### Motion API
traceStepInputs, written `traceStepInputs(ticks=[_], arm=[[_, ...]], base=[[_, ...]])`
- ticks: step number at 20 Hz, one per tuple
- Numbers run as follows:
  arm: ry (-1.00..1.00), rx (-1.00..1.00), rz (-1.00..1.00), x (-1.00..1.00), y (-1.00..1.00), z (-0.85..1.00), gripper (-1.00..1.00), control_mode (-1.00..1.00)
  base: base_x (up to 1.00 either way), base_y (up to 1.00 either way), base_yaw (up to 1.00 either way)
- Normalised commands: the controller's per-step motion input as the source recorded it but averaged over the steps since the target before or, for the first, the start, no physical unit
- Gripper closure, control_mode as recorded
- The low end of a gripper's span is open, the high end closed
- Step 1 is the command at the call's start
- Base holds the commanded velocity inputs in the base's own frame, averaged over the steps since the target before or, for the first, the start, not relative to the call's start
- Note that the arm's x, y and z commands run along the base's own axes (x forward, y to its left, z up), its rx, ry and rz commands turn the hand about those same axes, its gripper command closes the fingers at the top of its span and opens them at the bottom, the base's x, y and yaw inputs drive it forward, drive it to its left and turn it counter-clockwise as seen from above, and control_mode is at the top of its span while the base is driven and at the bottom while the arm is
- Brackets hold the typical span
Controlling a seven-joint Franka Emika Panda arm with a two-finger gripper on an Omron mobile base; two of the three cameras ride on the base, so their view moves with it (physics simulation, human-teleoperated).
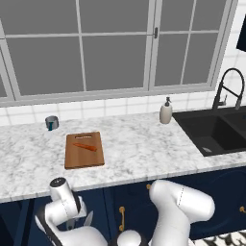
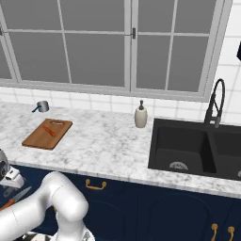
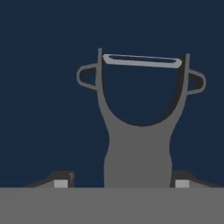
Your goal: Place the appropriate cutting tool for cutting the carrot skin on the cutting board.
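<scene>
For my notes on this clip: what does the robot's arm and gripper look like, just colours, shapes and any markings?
The arm is glossy white, built of thick rounded links; a thin dashed seam line runs across one link. A dark round cap with a pale centre sits on a joint at the left of the left base view. In the hand view the gripper shows two small dark fingertips with light grey square pads. No cables show.

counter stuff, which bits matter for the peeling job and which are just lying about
Part of the job:
- peeler, between the tips of the claw
- carrot, lying on the board
- cutting board

Just lying about:
- soap dispenser
- small metal cup
- sink and faucet
- knife
</scene>
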Motion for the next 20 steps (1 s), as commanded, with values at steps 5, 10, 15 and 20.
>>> traceStepInputs(ticks=[5,10,15,20], arm=[[0.0,0.0,0.0,-0.46,0.0,-0.67,1.0,-1.0],[0.0,0.01,0.0,-0.29,0.0,-0.23,1.0,-1.0],[0.0,0.04,0.0,-0.33,-0.09,0.47,1.0,-1.0],[0.0,0.04,0.0,-0.53,-0.15,0.8,1.0,-1.0]], base=[[0.0,0.0,0.0],[0.0,0.0,0.0],[0.0,0.0,0.0],[0.0,0.0,0.0]])
